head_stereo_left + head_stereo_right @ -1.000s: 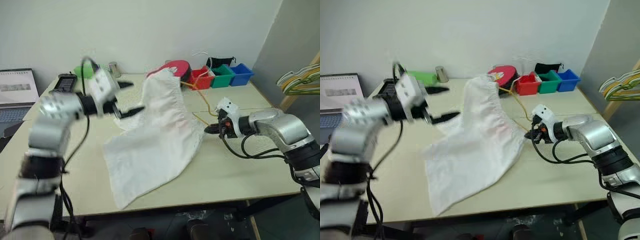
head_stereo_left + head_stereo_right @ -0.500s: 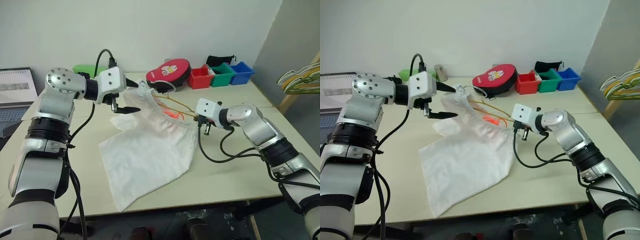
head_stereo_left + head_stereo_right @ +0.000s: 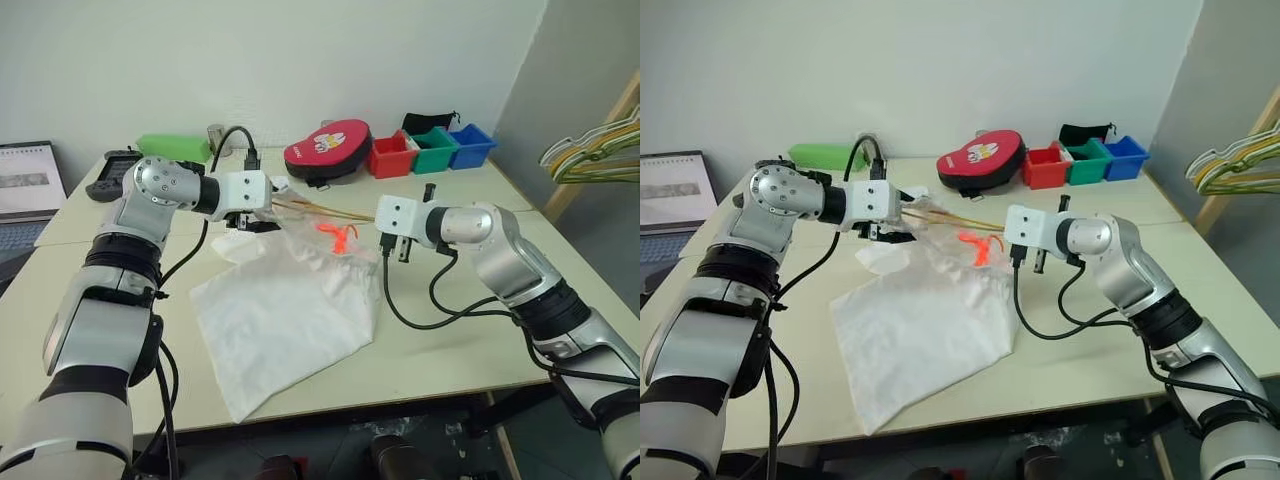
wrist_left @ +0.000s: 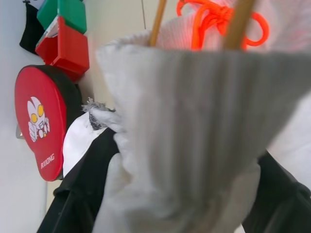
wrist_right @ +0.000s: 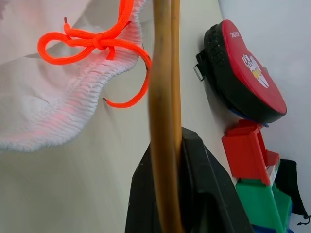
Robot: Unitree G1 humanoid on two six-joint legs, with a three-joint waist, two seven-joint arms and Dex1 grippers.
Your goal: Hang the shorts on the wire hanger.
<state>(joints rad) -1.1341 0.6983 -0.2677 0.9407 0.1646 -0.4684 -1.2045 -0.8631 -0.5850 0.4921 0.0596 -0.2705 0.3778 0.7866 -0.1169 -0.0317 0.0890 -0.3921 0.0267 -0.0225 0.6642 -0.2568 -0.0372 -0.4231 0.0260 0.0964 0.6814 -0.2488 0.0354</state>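
Left gripper (image 3: pixel 268 203) jaws are closing on the shorts (image 3: pixel 285 310) waistband. Right gripper (image 5: pixel 181 160) is clamped on the wire hanger (image 3: pixel 320 210), which runs toward 9 o'clock into the waistband.

The shorts (image 3: pixel 285 305) lie on the table (image 3: pixel 450 330), the wire hanger (image 3: pixel 325 211) held at their waistband.

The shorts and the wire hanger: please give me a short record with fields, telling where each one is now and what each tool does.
shorts: white shorts lying mostly flat on the table, waistband end raised
drawstring: orange bow at the waistband
wire hanger: yellow-gold wire hanger passing across the waistband between the two tools
left tool: left tool at the raised waistband, fabric between its fingers
right tool: right tool shut on the wire hanger
background: red case, three coloured bins
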